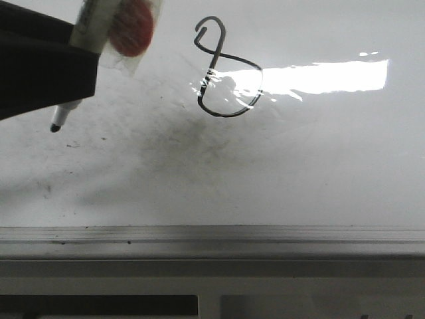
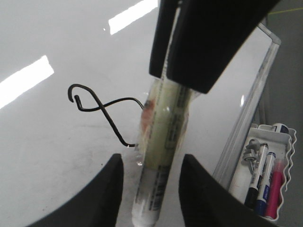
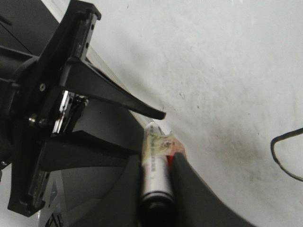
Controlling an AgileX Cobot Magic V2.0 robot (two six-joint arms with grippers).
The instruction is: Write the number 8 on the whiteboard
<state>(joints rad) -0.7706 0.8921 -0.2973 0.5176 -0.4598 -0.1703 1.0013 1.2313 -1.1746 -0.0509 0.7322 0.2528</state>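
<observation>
marker (image 1: 85,50) in left gripper (image 1: 63,73), tip angled down-left, number 8 (image 1: 227,70) upright on whiteboard (image 1: 319,159)

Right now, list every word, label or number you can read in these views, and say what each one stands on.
"8": hand-drawn on the whiteboard, the number 8, its upper loop left open.
Print on the marker label: too blurred to read.
Labels on the markers in the tray: too small to read.

Front and wrist views share the whiteboard (image 1: 319,173).

A white tray (image 2: 284,142) of markers (image 2: 265,182) stands beside bright light reflections (image 1: 332,76).
</observation>
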